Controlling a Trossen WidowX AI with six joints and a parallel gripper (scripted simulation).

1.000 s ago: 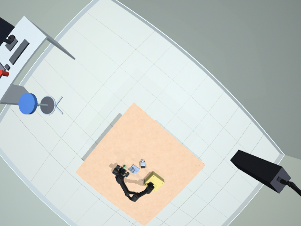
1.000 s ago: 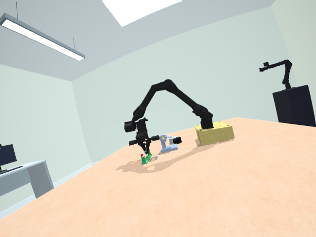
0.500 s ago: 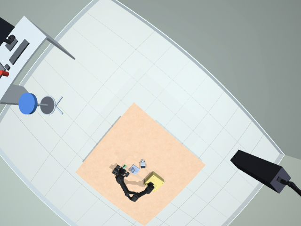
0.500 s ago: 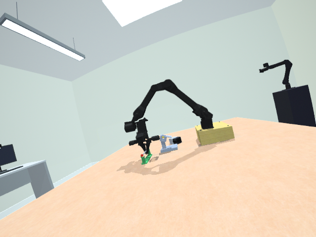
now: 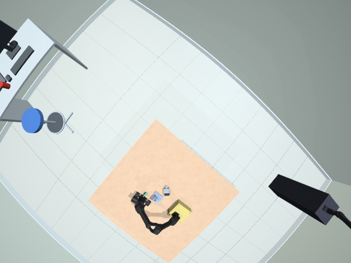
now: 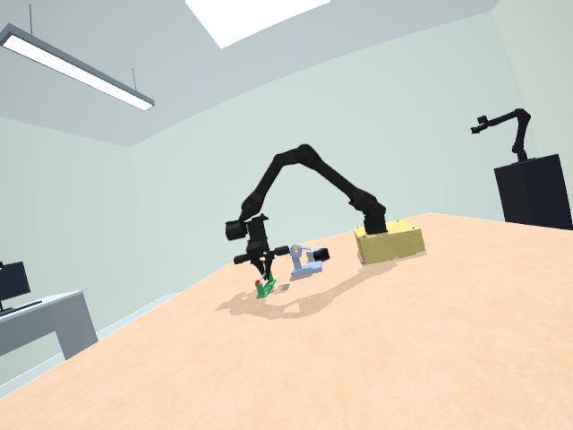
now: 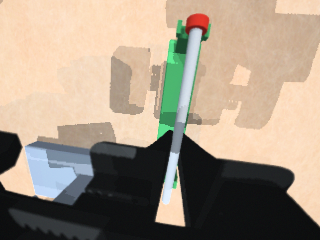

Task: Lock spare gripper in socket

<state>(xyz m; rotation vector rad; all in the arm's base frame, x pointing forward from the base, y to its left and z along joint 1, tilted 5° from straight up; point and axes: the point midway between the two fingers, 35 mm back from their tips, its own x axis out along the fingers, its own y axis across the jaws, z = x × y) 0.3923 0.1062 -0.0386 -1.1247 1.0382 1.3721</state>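
Note:
My gripper (image 6: 266,276) (image 7: 174,134) points down and is shut on the lock pin. The pin (image 7: 187,85) (image 6: 257,282) is a pale grey rod with a red head (image 7: 197,24). It lies lengthwise over the green cradle (image 6: 267,289) (image 7: 171,90), its head at one upright; whether it rests in the cradle or just above is unclear. The light-blue mount (image 5: 156,196) (image 6: 306,269) stands beside the cradle and partly shows in the wrist view (image 7: 50,172). The spare gripper, grey and black, (image 5: 166,190) (image 6: 320,254) is on the mount's far side from my gripper.
The arm's base is on a yellow block (image 5: 181,211) (image 6: 393,245) beyond the mount. The arm arches high between block and cradle. The mount is close to my gripper's side. The peach table top (image 5: 158,153) (image 6: 323,361) carries these things.

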